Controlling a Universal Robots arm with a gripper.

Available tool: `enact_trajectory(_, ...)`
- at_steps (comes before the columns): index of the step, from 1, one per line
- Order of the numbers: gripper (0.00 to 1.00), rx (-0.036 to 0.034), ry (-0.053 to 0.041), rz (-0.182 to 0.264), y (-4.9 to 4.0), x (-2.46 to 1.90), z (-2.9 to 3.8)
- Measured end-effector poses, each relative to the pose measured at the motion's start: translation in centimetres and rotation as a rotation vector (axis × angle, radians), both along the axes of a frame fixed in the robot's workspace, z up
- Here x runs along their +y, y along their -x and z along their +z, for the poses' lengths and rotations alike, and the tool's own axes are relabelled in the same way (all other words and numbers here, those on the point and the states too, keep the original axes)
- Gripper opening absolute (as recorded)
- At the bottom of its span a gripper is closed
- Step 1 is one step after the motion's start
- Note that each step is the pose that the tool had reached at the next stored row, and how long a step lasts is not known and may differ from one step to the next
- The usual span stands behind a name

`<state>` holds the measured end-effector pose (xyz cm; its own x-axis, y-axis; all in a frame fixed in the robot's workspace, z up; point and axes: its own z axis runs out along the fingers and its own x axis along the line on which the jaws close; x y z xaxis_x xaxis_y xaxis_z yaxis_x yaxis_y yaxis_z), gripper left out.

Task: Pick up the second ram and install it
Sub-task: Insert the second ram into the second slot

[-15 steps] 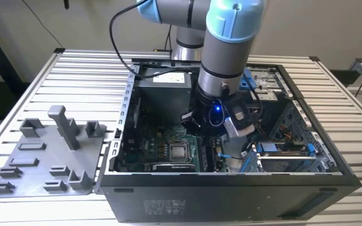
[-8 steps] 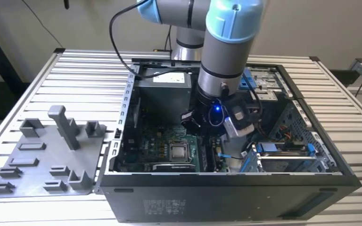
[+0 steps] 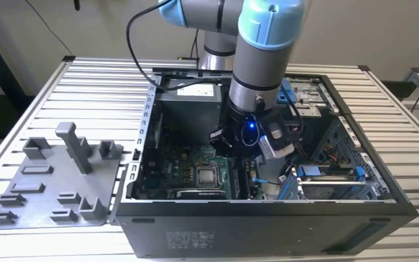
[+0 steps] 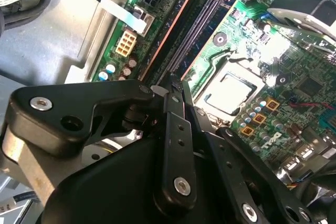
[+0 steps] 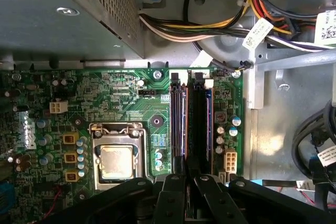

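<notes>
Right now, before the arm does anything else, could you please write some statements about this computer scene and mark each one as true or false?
1. The computer case is open, and the arm reaches down into it. True.
2. The grey tray lies at the exterior view's right of the case. False: it lies at the exterior view's left, on the slatted table.
3. On the motherboard, the processor sits beside the memory slots. True.
4. The gripper hangs over the grey tray. False: it is inside the case, at one end of the memory slots.
</notes>
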<state>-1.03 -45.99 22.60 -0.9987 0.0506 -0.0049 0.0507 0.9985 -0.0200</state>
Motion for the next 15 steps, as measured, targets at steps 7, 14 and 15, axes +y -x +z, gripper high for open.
enact_trajectory(7,0.13,-0.0001,0.0022,0.015,0.00,0.00,0.03)
enact_trajectory(14,0.13,-0.0020,0.0021,0.028,0.00,0.00,0.00)
enact_trajectory(15,0.13,-0.0020,0.0012,0.028,0.00,0.00,-0.05)
